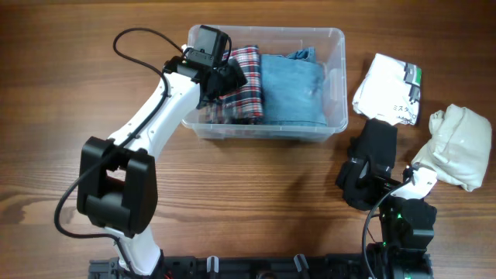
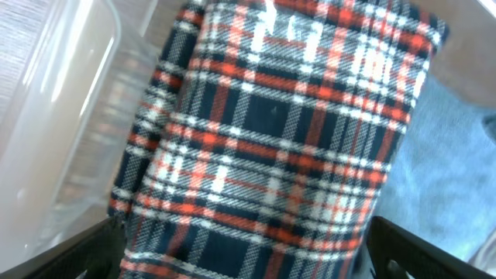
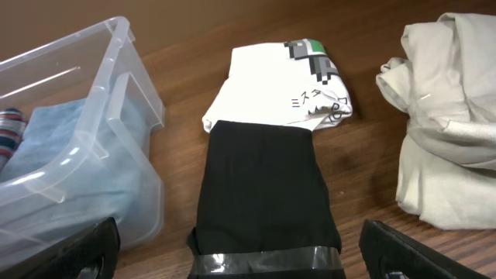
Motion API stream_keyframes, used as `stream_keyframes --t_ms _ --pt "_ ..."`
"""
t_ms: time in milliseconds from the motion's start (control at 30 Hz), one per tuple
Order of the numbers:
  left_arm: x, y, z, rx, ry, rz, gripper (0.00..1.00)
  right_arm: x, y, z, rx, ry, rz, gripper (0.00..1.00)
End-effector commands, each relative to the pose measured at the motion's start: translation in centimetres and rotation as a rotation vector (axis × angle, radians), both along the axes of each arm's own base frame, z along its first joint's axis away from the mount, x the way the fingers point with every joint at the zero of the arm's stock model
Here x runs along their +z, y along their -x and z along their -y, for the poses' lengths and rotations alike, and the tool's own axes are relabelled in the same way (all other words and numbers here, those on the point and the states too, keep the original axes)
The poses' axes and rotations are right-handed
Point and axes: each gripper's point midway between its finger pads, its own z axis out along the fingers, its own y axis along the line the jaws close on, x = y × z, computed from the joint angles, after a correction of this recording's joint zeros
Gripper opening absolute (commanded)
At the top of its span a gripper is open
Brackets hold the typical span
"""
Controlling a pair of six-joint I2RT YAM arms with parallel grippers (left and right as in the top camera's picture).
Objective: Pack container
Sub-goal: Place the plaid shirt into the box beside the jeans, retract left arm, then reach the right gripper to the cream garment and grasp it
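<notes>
The clear plastic container (image 1: 335, 77) stands at the back middle of the table and also shows at the left of the right wrist view (image 3: 132, 93). Inside it lie a folded plaid garment (image 1: 246, 85) on the left and folded blue denim (image 1: 293, 89) on the right. My left gripper (image 1: 222, 76) is open inside the container, its fingers either side of the plaid garment (image 2: 279, 155). My right gripper (image 1: 363, 180) is open, its fingers (image 3: 256, 260) straddling the near end of a folded black garment (image 3: 263, 178) that lies on the table right of the container.
A folded white printed T-shirt (image 1: 387, 89) lies beyond the black garment, its near edge under the garment's far end. A bundled cream garment (image 1: 457, 147) lies at the far right. The container's left wall (image 2: 54, 132) runs along the left of the plaid.
</notes>
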Motion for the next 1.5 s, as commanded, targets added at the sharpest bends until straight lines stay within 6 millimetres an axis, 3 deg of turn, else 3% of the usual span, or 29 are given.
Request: stream_keyframes --t_ms 0,133,233,333,400,500,567,667,733,800,933,1100,1233,1333,1367,1433,1467 --pt "3.4 -0.3 -4.2 -0.049 -0.075 0.055 1.00 0.4 0.0 0.0 -0.001 -0.004 0.018 1.00" --pt "10.0 0.4 -9.2 0.050 -0.025 0.153 1.00 0.4 -0.1 -0.2 0.009 -0.004 0.018 1.00" --pt "15.1 2.2 -12.6 0.079 -0.040 0.257 1.00 0.4 -0.1 -0.2 0.010 -0.004 0.018 1.00" --pt "18.4 4.8 -15.1 0.120 -0.056 0.312 1.00 0.4 -0.1 -0.2 0.010 -0.002 0.018 1.00" --pt "19.8 7.0 -16.6 0.158 -0.062 0.319 1.00 1.6 -0.3 0.9 -0.048 0.023 0.065 1.00" --pt "20.3 9.9 -19.1 0.235 -0.115 0.286 1.00 3.0 -0.8 0.5 -0.064 -0.088 0.146 1.00" --pt "20.3 11.1 -20.6 0.284 -0.162 0.266 1.00 2.5 -0.8 -0.2 -0.085 -0.277 0.153 1.00" --pt "20.2 11.2 -20.8 0.291 -0.163 0.260 1.00 0.3 -0.3 -2.8 -0.089 -0.660 0.070 1.00" --pt "20.1 11.1 -20.8 0.289 -0.162 0.258 1.00 1.5 -0.6 -4.6 0.033 -0.659 0.082 1.00" --pt "20.1 11.1 -20.8 0.290 -0.162 0.257 1.00 4.5 -0.8 -7.9 0.315 -0.547 0.147 1.00" --pt "20.1 11.1 -20.8 0.290 -0.162 0.258 1.00 7.1 -0.7 -9.5 0.441 -0.477 0.120 0.99" --pt "20.1 11.1 -20.8 0.290 -0.162 0.258 1.00 10.5 -3.6 -9.6 0.451 -0.441 -0.068 1.00" --pt "20.1 11.1 -20.8 0.290 -0.162 0.258 1.00 12.1 -7.6 -7.9 0.464 -0.326 -0.296 1.00" --pt "20.1 11.1 -20.8 0.290 -0.162 0.257 1.00 12.2 -9.7 -3.8 0.322 -0.330 -0.419 1.00" --pt "20.1 11.1 -20.8 0.290 -0.162 0.258 1.00 12.5 -10.4 -2.2 0.284 -0.333 -0.429 1.00" --pt "20.1 11.1 -20.8 0.290 -0.162 0.257 1.00 12.8 -11.6 3.6 0.140 -0.354 -0.412 1.00" --pt "20.1 11.1 -20.8 0.290 -0.162 0.258 1.00 12.3 -11.3 8.1 0.020 -0.400 -0.399 1.00"
